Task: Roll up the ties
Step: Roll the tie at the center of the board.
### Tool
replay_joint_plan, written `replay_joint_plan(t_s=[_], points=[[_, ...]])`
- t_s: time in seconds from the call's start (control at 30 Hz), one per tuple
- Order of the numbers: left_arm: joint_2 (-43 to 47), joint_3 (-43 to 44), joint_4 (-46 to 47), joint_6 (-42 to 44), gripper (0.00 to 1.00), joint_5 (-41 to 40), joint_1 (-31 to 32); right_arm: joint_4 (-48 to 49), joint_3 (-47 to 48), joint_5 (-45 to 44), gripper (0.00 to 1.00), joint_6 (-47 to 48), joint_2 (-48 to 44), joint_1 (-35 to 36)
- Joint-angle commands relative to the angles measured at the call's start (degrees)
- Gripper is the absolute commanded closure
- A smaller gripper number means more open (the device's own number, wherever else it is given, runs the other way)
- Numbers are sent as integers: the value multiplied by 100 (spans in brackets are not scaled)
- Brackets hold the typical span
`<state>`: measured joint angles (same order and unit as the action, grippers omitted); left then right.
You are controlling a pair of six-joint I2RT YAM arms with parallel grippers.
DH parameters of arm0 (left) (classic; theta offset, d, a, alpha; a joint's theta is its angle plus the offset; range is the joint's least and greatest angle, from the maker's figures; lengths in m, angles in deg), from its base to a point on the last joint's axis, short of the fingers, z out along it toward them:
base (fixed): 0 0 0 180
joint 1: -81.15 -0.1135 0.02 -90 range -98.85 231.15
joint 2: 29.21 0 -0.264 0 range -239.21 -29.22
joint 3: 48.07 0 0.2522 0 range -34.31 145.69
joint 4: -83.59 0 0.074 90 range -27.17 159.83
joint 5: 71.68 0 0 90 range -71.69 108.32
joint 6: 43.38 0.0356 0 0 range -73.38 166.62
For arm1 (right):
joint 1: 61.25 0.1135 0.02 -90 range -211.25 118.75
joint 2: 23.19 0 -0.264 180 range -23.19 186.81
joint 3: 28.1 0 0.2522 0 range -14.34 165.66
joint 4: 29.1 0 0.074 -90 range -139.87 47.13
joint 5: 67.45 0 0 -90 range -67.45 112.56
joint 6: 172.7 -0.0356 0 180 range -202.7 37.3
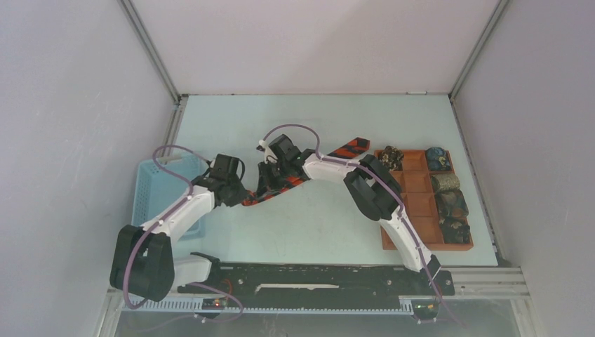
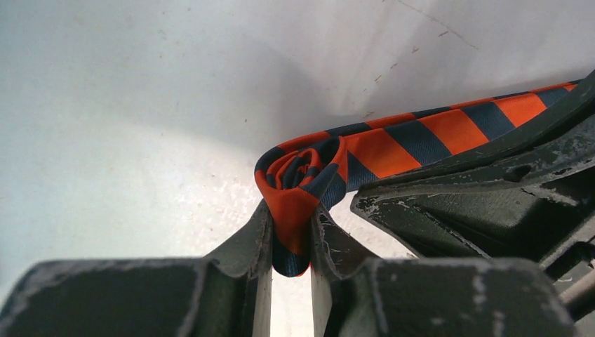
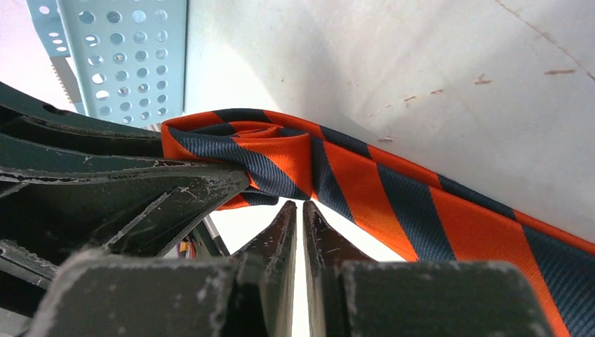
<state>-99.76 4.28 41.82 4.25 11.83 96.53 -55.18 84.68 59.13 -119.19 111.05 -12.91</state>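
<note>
Ties are the job, and the striped tie (image 1: 347, 149), orange-red and dark, is the one in hand. Its near end lies toward the left of the table (image 1: 316, 232), and there it is wound into a small tight coil of only a turn or two.

The left gripper (image 2: 291, 216) is closed on that coil, with a fold of the cloth pinched between its fingers. Coming in from the right, the right gripper (image 3: 300, 208) has its fingers all but together. I see no cloth between them, and the tips sit up against the underside of the coil.

Off to the left stands a light blue basket (image 1: 142, 200). No tie shows in it, though the left arm hides part of it.

From the coil the rest of the tie runs flat toward the far right, passing under the right arm, and its end lies just beside the far left corner of the brown tray (image 1: 449, 246).

The tray holds the rolled ties (image 1: 451, 205), five as far as I can count. Four fill its right column and one sits in the far left slot. The other left slots that I can see are bare.

By my reckoning most of the work is done. The striped tie is barely started, with nearly all its length left to wind before it can go into a spare slot.
</note>
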Motion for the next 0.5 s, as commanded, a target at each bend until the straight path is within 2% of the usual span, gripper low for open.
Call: replay_joint_plan(t_s=[0.0, 0.47], points=[[-147, 374, -604, 354, 100, -469, 82, 17, 296, -79, 89, -1, -148, 49], [-580, 1012, -1304, 484, 100, -928, 418, 132, 746, -50, 89, -276, 299, 343]])
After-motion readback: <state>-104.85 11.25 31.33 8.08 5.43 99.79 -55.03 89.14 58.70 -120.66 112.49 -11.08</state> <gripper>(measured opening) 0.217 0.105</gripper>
